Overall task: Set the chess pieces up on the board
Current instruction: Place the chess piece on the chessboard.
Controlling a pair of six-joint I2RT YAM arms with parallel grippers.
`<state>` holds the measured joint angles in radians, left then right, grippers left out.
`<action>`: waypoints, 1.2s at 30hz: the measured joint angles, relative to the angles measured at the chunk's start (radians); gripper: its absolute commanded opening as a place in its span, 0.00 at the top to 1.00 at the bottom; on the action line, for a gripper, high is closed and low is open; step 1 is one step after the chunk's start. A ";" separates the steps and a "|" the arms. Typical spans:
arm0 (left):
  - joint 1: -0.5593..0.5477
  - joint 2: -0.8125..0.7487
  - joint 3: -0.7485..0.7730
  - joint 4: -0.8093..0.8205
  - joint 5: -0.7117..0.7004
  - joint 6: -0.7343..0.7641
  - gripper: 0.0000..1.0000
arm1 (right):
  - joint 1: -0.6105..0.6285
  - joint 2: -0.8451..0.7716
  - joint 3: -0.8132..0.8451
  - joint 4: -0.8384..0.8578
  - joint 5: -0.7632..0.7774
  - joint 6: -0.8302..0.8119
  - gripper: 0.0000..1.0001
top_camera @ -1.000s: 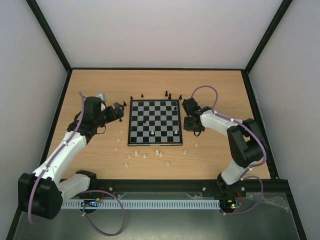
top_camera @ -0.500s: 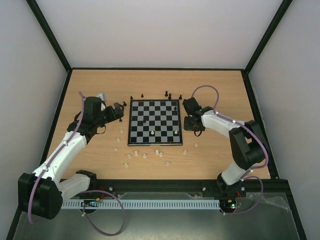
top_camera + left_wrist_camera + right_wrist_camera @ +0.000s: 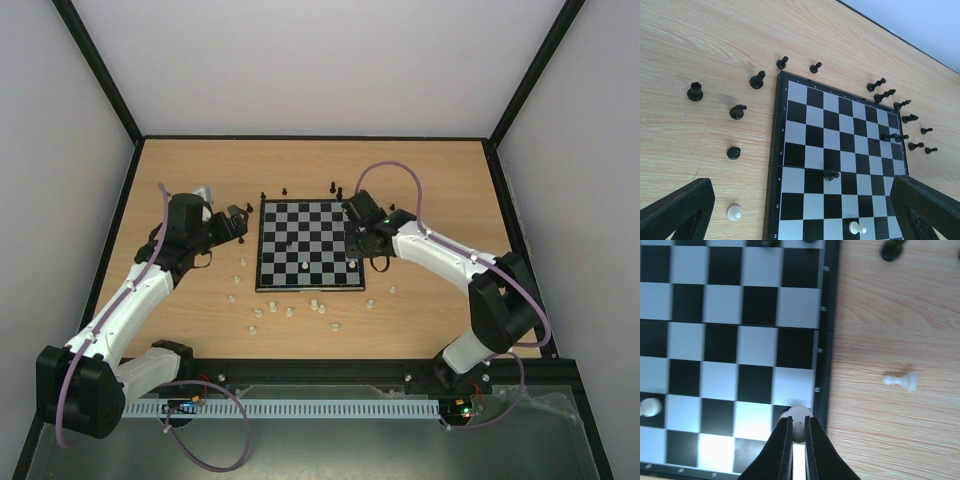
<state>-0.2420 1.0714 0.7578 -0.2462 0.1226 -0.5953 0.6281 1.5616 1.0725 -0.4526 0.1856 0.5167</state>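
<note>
The board [image 3: 320, 225] lay in the middle of the wooden tabletop [image 3: 440, 170], between the two arms. Most of the chess pieces were off it. The cream-white ones [image 3: 290, 311] were scattered on the wood just beside its near edge, and the black ones [image 3: 285, 190] were strung around its far edge and far corners. On the squares stood three black pieces [image 3: 830, 174] and, nearer the arms, a cream-white pawn [image 3: 855, 228].

The right gripper [image 3: 797, 426] hung over the board's rightmost column close to the near corner. Its fingers [image 3: 784, 440] were pinched on the round head of a cream-white piece [image 3: 799, 415], level with the pawn's row. Whether that piece's base touched the board could not be told. A toppled white piece [image 3: 901, 380] lay on the wood to the right of the border. The left gripper [image 3: 241, 224] hovered off the board's far-left corner, jaws spread wide with nothing between them.
</note>
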 measured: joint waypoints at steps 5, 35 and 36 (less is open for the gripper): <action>0.000 0.000 0.000 0.000 -0.001 0.000 0.00 | 0.058 0.030 0.060 -0.002 -0.015 0.000 0.96; 0.000 0.032 0.000 -0.010 -0.028 -0.016 0.01 | 0.126 0.189 0.077 -0.014 -0.060 -0.012 0.78; -0.002 0.035 0.000 -0.010 -0.030 -0.017 0.00 | 0.127 0.189 0.077 -0.014 -0.061 -0.012 0.73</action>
<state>-0.2440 1.1061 0.7578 -0.2562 0.0929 -0.6121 0.7547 1.7504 1.1492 -0.4664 0.1246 0.5045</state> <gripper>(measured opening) 0.996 0.180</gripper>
